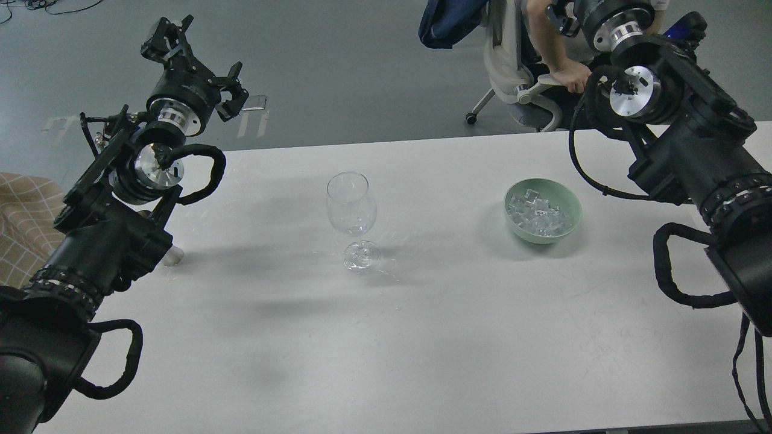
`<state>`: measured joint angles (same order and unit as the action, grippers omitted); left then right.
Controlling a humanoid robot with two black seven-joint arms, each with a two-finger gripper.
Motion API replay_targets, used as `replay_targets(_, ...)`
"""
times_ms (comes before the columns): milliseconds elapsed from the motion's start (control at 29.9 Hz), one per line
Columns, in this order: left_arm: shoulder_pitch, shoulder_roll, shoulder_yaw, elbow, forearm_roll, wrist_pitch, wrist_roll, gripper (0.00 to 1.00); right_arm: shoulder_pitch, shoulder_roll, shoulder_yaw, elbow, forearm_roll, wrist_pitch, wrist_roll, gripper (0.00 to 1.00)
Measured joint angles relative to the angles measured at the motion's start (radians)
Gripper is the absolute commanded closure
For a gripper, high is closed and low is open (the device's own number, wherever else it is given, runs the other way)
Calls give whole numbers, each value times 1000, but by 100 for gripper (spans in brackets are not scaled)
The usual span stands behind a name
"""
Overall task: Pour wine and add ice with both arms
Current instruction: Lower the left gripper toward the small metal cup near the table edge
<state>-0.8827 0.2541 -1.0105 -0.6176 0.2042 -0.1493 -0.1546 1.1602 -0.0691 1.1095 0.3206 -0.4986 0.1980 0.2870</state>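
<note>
Standing empty wine glass [351, 211], green bowl [543, 211] holding ice [538, 215]

You had a white table [422, 337], a clear, colourless wine glass [351, 211], a pale green bowl [570, 208] of clear glassy ice cubes [538, 214], black arms with silver joint caps [627, 99], a grey floor [338, 66], and tan cloth [21, 223] checked with white lines.

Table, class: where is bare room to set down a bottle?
The table is bare along the near edge, and between the wine glass and green bowl of ice. The left arm crowds the left side.
</note>
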Motion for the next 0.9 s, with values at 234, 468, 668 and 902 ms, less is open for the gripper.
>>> replay_targets(234,84,86,-114,-164,-167,0,35,2,-48,-9,0,64,-2,-9,3,0)
replay_targets(468,224,150,-200,-444,-305,106,86,2,-86,-49,1,112,-2,-12,3,0)
replay_targets(668,370,275,-238,-641,-385,187,150,2,-105,-51,1,115,-2,-17,3,0)
replay_targets(902,664,277,-447,-869,-407,185,208,2,-122,-51,1,114,-3,-19,5,0)
